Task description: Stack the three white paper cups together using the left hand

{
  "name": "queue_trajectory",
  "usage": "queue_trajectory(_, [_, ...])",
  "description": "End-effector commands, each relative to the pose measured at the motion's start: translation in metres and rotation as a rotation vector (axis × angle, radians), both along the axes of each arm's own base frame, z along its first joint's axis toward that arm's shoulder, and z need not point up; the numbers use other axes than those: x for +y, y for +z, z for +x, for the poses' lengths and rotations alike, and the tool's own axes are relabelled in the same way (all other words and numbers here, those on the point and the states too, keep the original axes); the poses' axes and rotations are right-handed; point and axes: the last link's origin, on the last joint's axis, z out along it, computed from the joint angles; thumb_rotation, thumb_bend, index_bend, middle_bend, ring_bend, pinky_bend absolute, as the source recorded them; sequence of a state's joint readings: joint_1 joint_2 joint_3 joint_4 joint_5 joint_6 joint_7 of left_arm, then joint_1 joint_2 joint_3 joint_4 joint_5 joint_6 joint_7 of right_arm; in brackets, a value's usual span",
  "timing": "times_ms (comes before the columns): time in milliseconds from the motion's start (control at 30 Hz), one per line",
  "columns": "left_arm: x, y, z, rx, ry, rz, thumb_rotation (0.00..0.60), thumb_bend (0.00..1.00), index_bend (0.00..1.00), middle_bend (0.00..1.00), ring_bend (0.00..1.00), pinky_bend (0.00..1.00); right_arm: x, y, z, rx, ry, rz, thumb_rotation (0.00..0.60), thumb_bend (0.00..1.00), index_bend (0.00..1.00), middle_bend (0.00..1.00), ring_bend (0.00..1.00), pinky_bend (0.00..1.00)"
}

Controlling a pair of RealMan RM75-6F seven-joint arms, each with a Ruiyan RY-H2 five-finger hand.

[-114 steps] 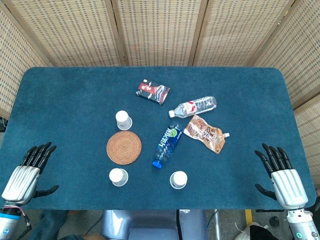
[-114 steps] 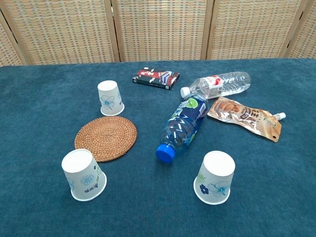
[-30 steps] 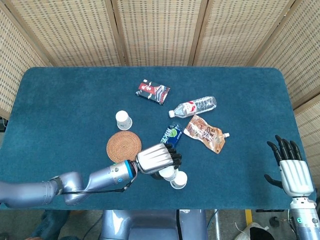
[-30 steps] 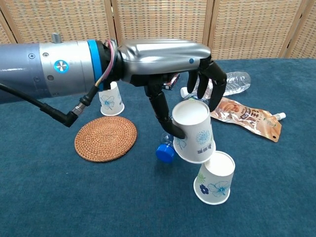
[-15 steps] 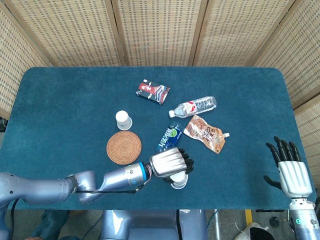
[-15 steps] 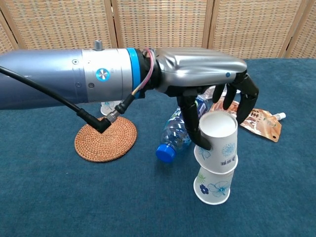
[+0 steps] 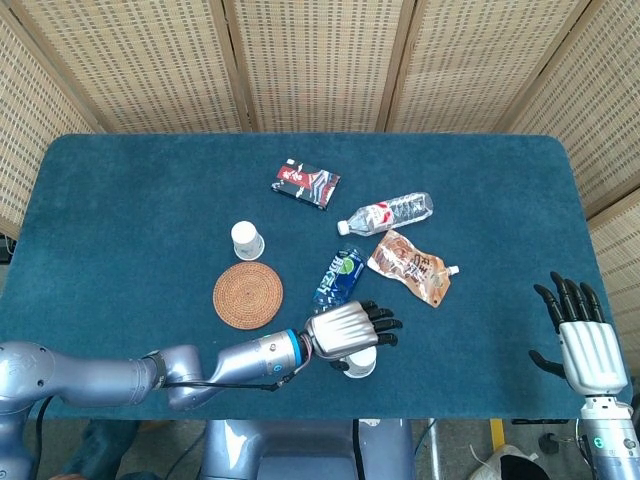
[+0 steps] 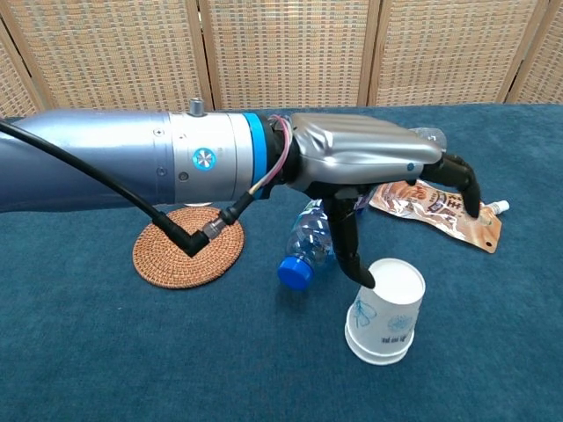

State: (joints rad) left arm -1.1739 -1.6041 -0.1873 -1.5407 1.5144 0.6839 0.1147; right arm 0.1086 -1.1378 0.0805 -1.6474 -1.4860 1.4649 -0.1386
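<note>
Nearest the robot, two paper cups sit nested upside down as a short stack on the blue table, close to its front edge. Directly above the stack hangs the left hand, its fingers spread apart over the far side and the thumb pointing down, its tip at or just beside the rim of the upper cup's upturned base; whether it touches cannot be told, and nothing is clamped in the hand. From the head view the same hand covers a small part of the stack, with the long grey arm running off to the lower left. Off at the right front corner, the right hand hovers beside the table edge, fingers straight and apart, holding nothing. Just behind the stack lies a blue bottle on its side, cap toward the robot, partly hidden by the left hand. Left of it rests a round woven coaster, and beyond the coaster the third cup stands upside down, well apart from the stack. Right of the blue bottle a brown spouted pouch lies flat. Farther back a clear bottle lies on its side, and behind that a small dark box. Woven screens close off the back.
</note>
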Motion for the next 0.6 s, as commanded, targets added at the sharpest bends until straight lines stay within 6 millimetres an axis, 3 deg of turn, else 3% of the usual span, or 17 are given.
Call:
queue_trajectory(33, [0.004, 0.007, 0.001, -0.027, 0.019, 0.007, 0.6, 0.0, 0.0, 0.0, 0.0, 0.01, 0.0, 0.0, 0.0, 0.0, -0.001, 0.001, 0.6, 0.0, 0.16, 0.0, 0.0, 0.0])
queue_trajectory(167, [0.027, 0.027, -0.003, -0.054, 0.057, 0.089, 0.6, 0.0, 0.03, 0.0, 0.0, 0.01, 0.0, -0.001, 0.0, 0.0, -0.001, 0.006, 0.6, 0.0, 0.16, 0.0, 0.0, 0.0])
queue_trajectory(333, [0.077, 0.056, -0.022, -0.041, 0.174, 0.247, 0.6, 0.0, 0.09, 0.0, 0.0, 0.01, 0.002, -0.002, 0.001, 0.005, 0.005, 0.011, 0.6, 0.0, 0.16, 0.0, 0.0, 0.0])
queue_trajectory(400, [0.11, 0.069, -0.045, 0.001, 0.259, 0.351, 0.6, 0.0, 0.12, 0.0, 0.0, 0.02, 0.002, -0.004, 0.001, 0.008, 0.005, 0.015, 0.6, 0.0, 0.16, 0.0, 0.0, 0.0])
queue_trajectory(600, [0.151, 0.077, -0.092, 0.068, 0.492, 0.402, 0.6, 0.0, 0.15, 0.0, 0.04, 0.07, 0.0, -0.005, 0.001, 0.013, 0.002, 0.014, 0.6, 0.0, 0.17, 0.0, 0.0, 0.0])
